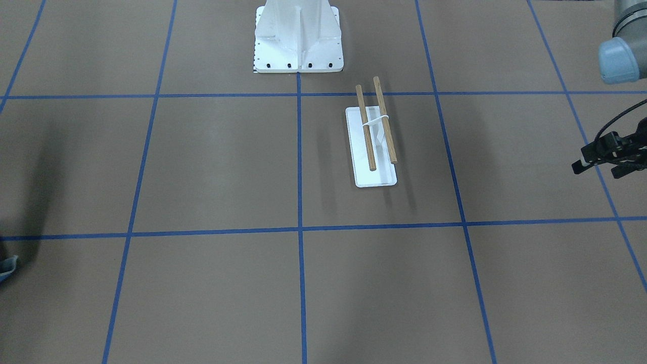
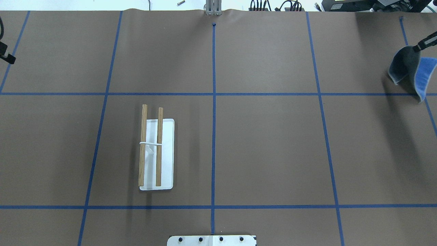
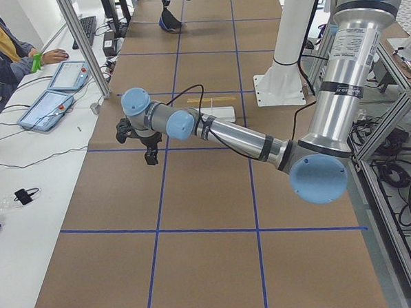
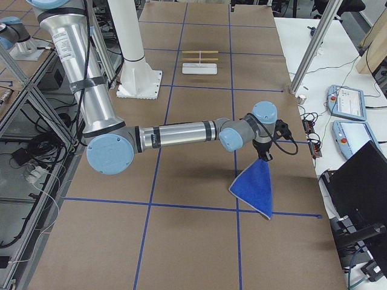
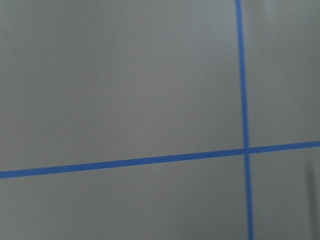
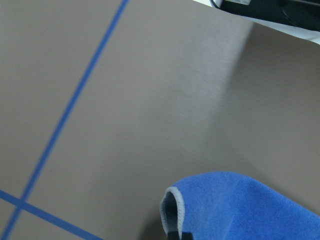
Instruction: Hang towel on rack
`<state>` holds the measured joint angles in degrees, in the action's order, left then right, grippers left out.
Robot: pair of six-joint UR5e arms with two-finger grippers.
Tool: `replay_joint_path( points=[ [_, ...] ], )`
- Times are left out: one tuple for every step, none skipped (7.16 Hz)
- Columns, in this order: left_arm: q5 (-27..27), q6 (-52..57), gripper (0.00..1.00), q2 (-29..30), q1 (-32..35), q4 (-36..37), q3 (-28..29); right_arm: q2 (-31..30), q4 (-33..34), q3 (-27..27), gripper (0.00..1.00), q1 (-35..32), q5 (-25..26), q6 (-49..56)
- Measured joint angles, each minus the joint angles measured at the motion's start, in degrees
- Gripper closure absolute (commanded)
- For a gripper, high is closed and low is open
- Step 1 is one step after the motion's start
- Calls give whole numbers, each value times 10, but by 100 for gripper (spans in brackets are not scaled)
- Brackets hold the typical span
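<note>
Front-facing view, rack: the rack has two wooden rails over a white base. It stands on the bench a little toward the left end, nearer the robot's edge than the operators'.
Front-facing view, left hand: the left hand is over the left end and carries nothing. Its fingers are apart.
Overhead view, towel: the towel hangs folded from the right hand, which is clamped on its top. This is over the right end, toward the operators' edge.
Overhead view, key relation: the rack lies toward the left end from the towel, well apart and past the centre tape line. Its rails run from the robot's edge to the operators' edge, so the strip probably needs to cross them, its length running end to end of the bench.
Overhead view, nearer arm: the left is closer to the rack, but the right has the cloth.
Left-end view: the near arm reaches out toward the operators' edge. The towel is a small dark-blue shape at the far end.
Right-end view: the towel hangs straight below the hand, its lower corner close to the bench (contact unclear).
Left wrist view: only the bench and tape lines show.
Right wrist view: a blue fold with a pale edge is at the bottom of the view, just under the hand.
</note>
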<state>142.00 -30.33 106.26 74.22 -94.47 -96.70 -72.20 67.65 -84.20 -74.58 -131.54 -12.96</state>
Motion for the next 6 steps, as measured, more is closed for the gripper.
replay_joint_path(
  points=[
    [1, -91, 2, 16, -19, -31, 1, 3, 33, -73, 100, 29, 0, -69],
    [9, -184, 2, 32, -41, -56, 1, 10, 85, -153, 100, 59, 3, -126],
    [27, -281, 2, 52, -61, -82, 1, 24, 145, -229, 100, 87, 7, -170],
    [40, -363, 2, 69, -80, -110, 0, 43, 190, -281, 100, 110, 11, -200],
    [43, -433, 2, 78, -99, -141, 0, 68, 215, -310, 100, 137, 23, -233],
    [43, -500, 2, 83, -109, -171, 3, 90, 225, -328, 100, 170, 49, -279]
  ],
)
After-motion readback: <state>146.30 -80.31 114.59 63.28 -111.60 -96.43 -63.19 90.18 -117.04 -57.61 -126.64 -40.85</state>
